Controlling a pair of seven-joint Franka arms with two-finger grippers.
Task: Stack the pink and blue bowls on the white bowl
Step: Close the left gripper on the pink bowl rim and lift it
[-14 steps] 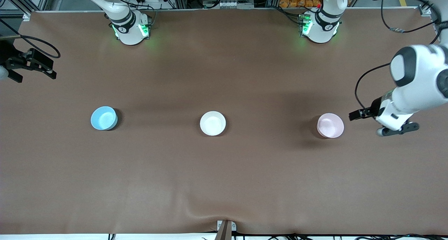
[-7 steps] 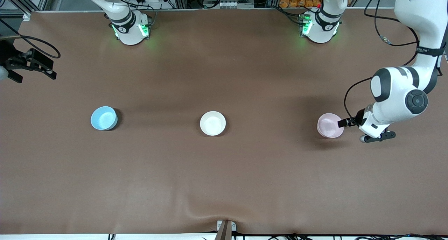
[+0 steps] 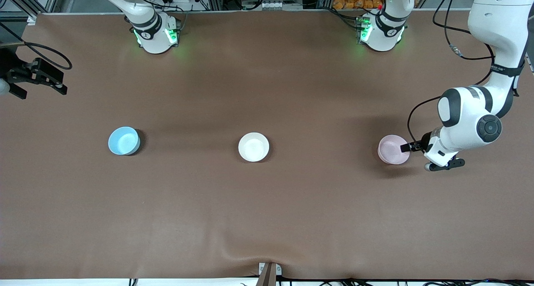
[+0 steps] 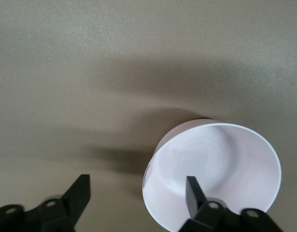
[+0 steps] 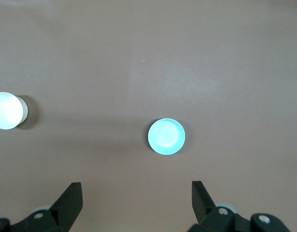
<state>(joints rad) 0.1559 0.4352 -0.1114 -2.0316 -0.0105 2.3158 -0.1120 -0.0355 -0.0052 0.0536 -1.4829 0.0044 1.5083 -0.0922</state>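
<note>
left hand [image 3: 406, 147]: jaws wide, straddling wall of pale pink plastic bowl [image 3: 392, 149], not clamped
right hand [image 5: 136, 203]: parked high, open, empty
pink bowl: desk, 3 o'clock of white bowl [image 3: 253, 146]
light blue bowl [image 3: 123, 140]: 9 o'clock

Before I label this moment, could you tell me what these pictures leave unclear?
- Front view: the left hand is at the pink bowl's rim; the gripper covers part of it, so contact cannot be judged.
- Left wrist view: the bowl's nearest rim is cut off by the picture's edge.
- Front view: the right hand waits, its arm cut off by the edge.
</note>
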